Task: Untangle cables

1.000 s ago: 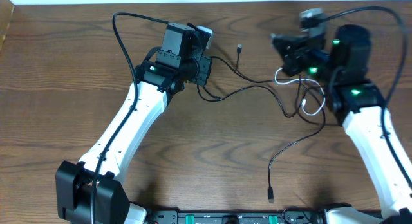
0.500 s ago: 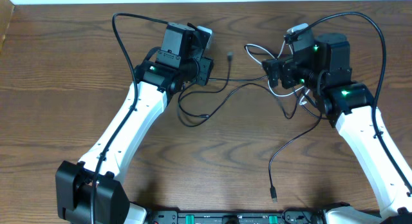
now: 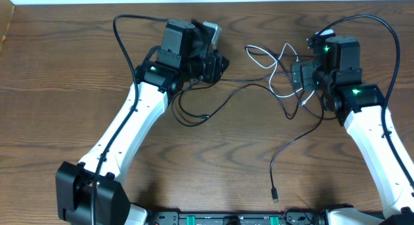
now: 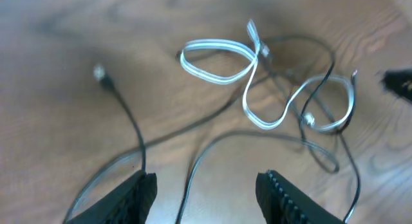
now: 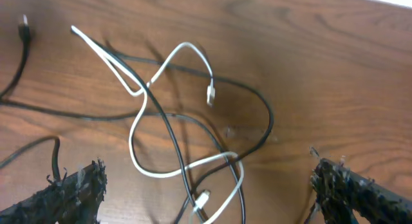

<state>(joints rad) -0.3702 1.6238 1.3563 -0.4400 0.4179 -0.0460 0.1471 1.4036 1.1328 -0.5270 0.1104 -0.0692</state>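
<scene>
The right gripper [image 5: 212, 198] and left gripper [image 4: 206, 198] both have fingers spread, pinching nothing. The white cable [image 5: 132, 143] loops between the right fingers, crossed by black cables [image 5: 162, 121]. Better to pinch a white strand clear of crossings, then lift gently.

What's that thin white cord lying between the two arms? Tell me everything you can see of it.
The thin white cable is short and looks like smooth, flexible plastic, with small white plugs at its ends. It lies slack on the brown wooden table, bent into several open loops rather than stretched out. Thin black cables cross it in a few places, so it is tangled with them.
</scene>
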